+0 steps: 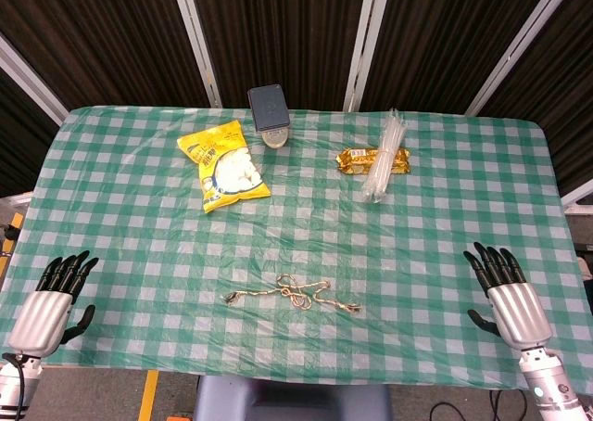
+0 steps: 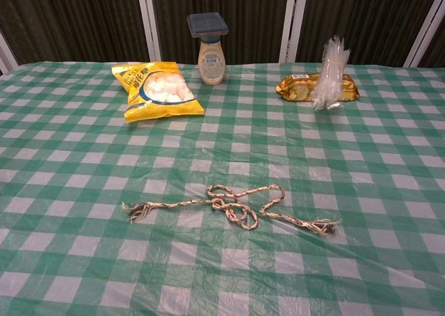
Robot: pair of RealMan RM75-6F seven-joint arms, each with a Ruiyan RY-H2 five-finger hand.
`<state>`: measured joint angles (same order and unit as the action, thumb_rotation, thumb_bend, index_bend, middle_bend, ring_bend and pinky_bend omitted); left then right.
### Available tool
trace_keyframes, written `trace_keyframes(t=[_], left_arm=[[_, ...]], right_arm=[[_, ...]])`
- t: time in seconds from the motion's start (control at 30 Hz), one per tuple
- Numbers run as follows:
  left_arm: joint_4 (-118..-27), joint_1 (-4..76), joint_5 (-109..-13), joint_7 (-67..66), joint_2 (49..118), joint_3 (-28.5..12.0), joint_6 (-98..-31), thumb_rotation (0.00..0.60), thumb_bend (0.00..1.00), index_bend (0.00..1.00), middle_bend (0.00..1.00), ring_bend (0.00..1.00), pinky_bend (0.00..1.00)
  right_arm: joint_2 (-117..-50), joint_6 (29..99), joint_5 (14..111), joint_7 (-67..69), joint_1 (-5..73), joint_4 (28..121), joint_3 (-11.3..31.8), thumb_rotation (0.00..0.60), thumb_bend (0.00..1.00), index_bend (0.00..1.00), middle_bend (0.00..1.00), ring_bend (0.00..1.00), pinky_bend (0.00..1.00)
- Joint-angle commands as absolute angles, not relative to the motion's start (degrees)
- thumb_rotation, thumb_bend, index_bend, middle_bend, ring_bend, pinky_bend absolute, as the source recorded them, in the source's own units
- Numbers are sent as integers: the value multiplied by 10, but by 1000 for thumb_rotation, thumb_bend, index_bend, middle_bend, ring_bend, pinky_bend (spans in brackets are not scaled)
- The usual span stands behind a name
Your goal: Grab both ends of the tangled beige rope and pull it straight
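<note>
A tangled beige rope (image 1: 293, 294) lies near the table's front edge, looped and knotted in the middle, with frayed ends at the left (image 2: 133, 211) and right (image 2: 324, 226). My left hand (image 1: 51, 300) hovers above the table's front left corner, fingers apart and holding nothing, far left of the rope. My right hand (image 1: 508, 296) hovers at the front right, fingers apart and empty, well to the right of the rope. The chest view shows the rope (image 2: 233, 204) but neither hand.
A yellow snack bag (image 1: 223, 166), a bottle with a dark cap (image 1: 271, 117), a golden wrapped packet (image 1: 371, 160) and a bundle of clear straws (image 1: 384, 157) sit at the back of the green checked tablecloth (image 1: 139, 236).
</note>
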<state>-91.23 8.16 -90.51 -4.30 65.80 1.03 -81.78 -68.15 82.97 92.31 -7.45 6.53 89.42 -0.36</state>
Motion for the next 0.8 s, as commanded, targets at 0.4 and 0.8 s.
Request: trace_keyframes(t=[0.4, 0.8], left_arm=[[-902, 110, -991, 57, 708, 42, -805, 600, 461, 15, 0, 0, 28], [-893, 158, -972, 55, 825, 39, -715, 600, 443, 329, 0, 0, 28]], right_arm=[[-677, 833, 925, -68, 63, 895, -5, 600, 273, 0, 0, 0, 0], [-675, 821, 934, -64, 67, 899, -13, 600, 274, 0, 0, 0, 0]])
